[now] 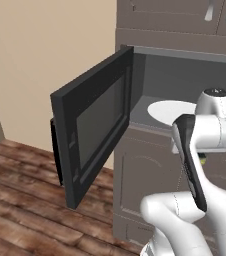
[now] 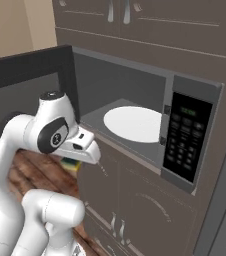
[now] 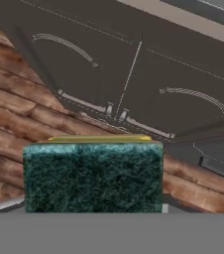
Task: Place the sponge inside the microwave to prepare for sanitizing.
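Hand view showed the sponge (image 3: pixel 92 176) pinched between the fingers, held below the microwave (image 2: pixel 150 105), whose door (image 1: pixel 92 125) stood open.

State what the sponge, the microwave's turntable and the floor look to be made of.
Sponge: a coarse, fibrous dark green scouring face over a thin yellow layer, probably foam. Turntable: smooth matte white disc, perhaps glass or ceramic; the look leaves it open. Floor: brown wood planks with visible grain and seams.

The sponge (image 3: pixel 92 174) hides the tool's fingertips, its lower edge cut off.
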{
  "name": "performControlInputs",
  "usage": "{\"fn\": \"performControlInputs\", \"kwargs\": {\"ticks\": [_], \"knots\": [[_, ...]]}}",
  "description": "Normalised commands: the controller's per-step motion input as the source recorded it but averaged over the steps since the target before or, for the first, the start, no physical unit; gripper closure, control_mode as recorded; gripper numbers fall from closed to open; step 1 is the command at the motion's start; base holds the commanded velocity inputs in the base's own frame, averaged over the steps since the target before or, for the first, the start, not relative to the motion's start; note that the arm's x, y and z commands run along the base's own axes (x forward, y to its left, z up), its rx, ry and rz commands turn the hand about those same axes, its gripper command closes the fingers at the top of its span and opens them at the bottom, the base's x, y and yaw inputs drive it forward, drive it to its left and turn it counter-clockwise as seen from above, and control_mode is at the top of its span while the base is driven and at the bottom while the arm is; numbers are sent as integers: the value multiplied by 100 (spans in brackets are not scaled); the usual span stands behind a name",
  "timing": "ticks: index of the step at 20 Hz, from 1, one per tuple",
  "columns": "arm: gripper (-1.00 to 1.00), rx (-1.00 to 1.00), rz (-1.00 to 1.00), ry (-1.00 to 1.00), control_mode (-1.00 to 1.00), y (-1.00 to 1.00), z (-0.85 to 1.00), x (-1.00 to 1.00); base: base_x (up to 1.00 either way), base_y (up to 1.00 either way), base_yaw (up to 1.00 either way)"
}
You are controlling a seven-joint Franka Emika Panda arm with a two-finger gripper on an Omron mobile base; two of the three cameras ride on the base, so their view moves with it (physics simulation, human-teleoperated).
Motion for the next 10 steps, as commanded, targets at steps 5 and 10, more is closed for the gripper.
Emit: {"fn": "performControlInputs", "kwargs": {"ticks": [5, 10], "knots": [[100, -12, -7, -22, -100, 0, 68, 0, 0, 0, 0], [100, -11, -12, -42, -100, -2, 42, 0, 0, 0, 0]]}}
